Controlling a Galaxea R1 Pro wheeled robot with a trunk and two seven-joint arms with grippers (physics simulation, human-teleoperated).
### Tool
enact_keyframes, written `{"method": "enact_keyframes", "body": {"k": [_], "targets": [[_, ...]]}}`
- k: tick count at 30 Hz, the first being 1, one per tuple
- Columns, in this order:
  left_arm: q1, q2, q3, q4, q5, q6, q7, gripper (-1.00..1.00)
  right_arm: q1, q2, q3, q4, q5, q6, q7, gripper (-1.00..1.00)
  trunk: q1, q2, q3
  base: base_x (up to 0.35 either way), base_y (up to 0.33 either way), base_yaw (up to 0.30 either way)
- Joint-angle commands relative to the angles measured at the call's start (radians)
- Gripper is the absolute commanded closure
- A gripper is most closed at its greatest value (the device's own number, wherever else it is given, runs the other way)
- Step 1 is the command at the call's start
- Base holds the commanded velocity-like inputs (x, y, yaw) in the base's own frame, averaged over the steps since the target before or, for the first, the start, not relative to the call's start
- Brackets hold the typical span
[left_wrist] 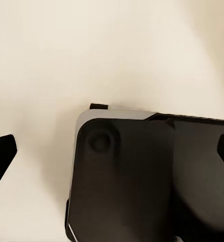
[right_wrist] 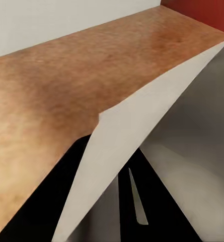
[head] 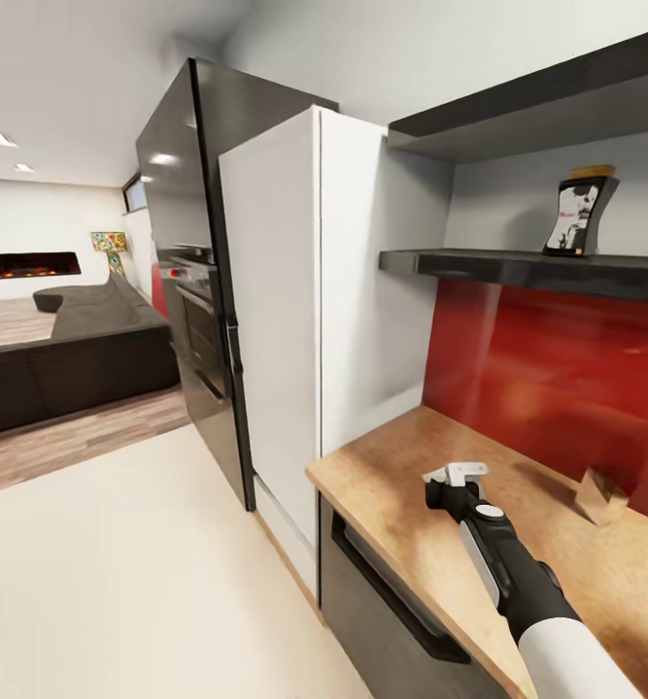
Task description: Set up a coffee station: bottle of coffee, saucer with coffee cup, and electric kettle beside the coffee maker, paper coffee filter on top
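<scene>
— Two shelves (head: 557,272), dark and slab-like, run along the wall above a glossy red backsplash (head: 557,379). What stands on the lower one?

— The bottle of coffee (head: 583,216): black, waisted like an hourglass, with a tan cap and a black-and-white picture label. Any writing on it is too small to read.

— And the surface below?

— A wooden countertop (head: 401,485) with warm, mottled grain, square-edged, over a dark drawer front with a long recessed handle. Near the backsplash sits a small tan folded shape (head: 600,495); I cannot tell what it is.

— Where is the right arm?

— It reaches forward over the countertop, a white sleeve turning into black links, ending in the right gripper (head: 457,475). Something white and flat is at its tip. In the right wrist view a pale, smooth, sharply creased sheet (right_wrist: 142,131), thin like a paper coffee filter, fans out from between the fingers over the wood, so the gripper is pinching it.

— The left gripper?

— The left wrist view shows dark finger tips (left_wrist: 2,156) at either edge, set wide apart with nothing between them, above cream floor and a rounded black part of the robot (left_wrist: 142,176).

— What else is there?

— A white tall cabinet (head: 314,291), then a black glossy oven tower (head: 192,272), a dark sofa (head: 71,349) beyond.
</scene>
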Motion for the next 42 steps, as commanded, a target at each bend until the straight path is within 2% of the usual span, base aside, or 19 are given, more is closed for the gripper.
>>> {"method": "enact_keyframes", "body": {"k": [1,17,27,42], "targets": [[0.000,-0.001,0.006,0.001,0.003,-0.003,-0.001,-1.00,0.000,0.000,0.000,-0.001,-0.002,0.005,0.002,1.00,0.000,-0.001,0.000,-0.305,0.193,-0.157],[0.000,-0.001,0.006,-0.001,0.003,-0.003,-0.002,-1.00,0.000,0.000,0.000,-0.001,-0.002,0.005,0.002,1.00,0.000,-0.001,0.000,-0.286,0.230,-0.084],[0.000,-0.002,0.005,-0.001,0.003,-0.003,-0.002,-1.00,0.000,0.000,0.000,-0.001,-0.002,0.005,0.002,1.00,0.000,-0.001,0.000,-0.231,0.246,-0.260],[0.000,-0.002,0.005,-0.004,0.004,-0.003,-0.003,-1.00,0.000,0.002,0.000,-0.001,-0.002,0.005,0.002,1.00,0.000,-0.001,0.000,-0.021,0.022,-0.290]]}}
